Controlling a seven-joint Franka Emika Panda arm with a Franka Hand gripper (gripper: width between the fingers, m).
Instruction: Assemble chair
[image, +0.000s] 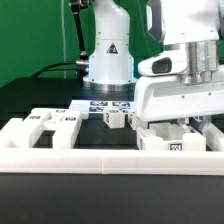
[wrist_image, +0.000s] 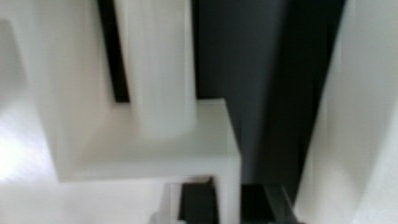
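my gripper (image: 178, 122) hangs low just behind the rail (image: 100, 158), toward the exterior view's right end of it, fingers closed on the thin wall of a white part, though the tips are hidden behind my own hand and the white pieces there.

the chair is not yet one thing; it lies in loose parts behind the rail. a slotted panel (image: 50, 123) sits near the rail's left end in the exterior view. a small tagged block (image: 115, 118) sits behind the rail's middle, and a tagged piece (image: 172, 143) lies just behind the rail, right under me. the marker board (image: 108, 103) lies further back from the rail than the small block.

in the wrist view i am very close to an upright white post (wrist_image: 160, 70) beside a square ledge (wrist_image: 151, 145). it is blurred, and i cannot tell whether the two are joined or only touching.

my guess is that i am moving or seating a part held between my fingers. to do that well i should press slowly and straight, in line with the post, so it neither tilts nor jams. the rail can serve as a backstop, so pushing toward it is safer than away from it. i would want the part sitting flush before lifting off, then rise straight so i drag nothing along.
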